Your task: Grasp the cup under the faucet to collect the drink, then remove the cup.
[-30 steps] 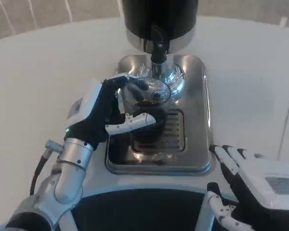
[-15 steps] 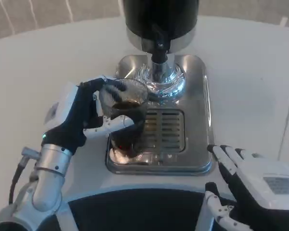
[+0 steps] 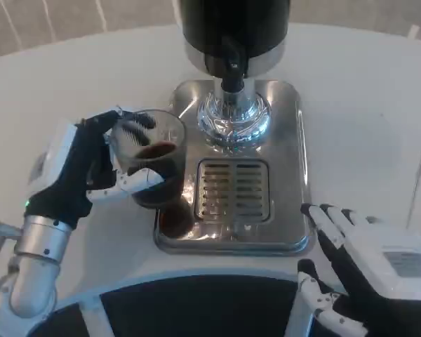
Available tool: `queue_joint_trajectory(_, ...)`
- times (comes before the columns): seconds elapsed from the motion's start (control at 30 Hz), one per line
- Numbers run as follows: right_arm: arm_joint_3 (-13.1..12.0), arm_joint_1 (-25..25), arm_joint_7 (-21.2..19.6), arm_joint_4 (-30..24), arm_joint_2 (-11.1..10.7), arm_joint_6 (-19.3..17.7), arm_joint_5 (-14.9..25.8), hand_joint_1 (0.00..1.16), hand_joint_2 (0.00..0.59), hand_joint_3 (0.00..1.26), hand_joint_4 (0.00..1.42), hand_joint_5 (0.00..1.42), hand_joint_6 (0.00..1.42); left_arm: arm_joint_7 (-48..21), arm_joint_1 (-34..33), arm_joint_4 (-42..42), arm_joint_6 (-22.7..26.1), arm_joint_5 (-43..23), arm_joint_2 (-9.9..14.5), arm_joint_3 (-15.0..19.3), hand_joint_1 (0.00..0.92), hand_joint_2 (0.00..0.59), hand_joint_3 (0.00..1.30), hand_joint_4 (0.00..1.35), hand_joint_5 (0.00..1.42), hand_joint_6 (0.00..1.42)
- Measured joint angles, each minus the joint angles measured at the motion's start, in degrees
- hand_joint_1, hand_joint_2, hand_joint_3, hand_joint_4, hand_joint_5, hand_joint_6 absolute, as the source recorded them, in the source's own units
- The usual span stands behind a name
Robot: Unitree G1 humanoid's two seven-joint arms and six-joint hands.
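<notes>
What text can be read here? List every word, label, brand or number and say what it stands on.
No text can be read in the head view.
Right hand: a grey label on its white back carries marks, too blurred to read.
Left hand, cup, silver drip tray, black dispenser: no lettering shows.

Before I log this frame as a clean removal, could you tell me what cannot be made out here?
- Head view: the far side of the cup is seen only through the glass, so the fingers there are blurred.
- Whether the cup's base touches the tray: hidden by the cup itself.
- The dispenser top is cut off by the upper edge.
- The right hand runs past the lower edge.
</notes>
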Motion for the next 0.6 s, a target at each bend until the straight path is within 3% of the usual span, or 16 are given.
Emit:
queue_joint_trajectory(0.3,-0.61,-2.6,0.27,0.04,-0.68,0.01,0.84,0.0,0.586,0.0,0.0,0.0,0.0,-2.75,4.42,-4.29,-1.48,-1.14,2.85,2.54,0.591,0.021,0.94,1.09,1.36,1.42)
queue_joint_trajectory(0.6,-0.62,-6.59,1.62,0.79,-1.42,0.01,0.88,0.0,0.586,0.0,0.0,0.0,0.0,-6.94,10.8,-11.91,-1.86,-4.56,4.07,6.07,0.591,0.021,0.94,1.11,1.36,1.42)
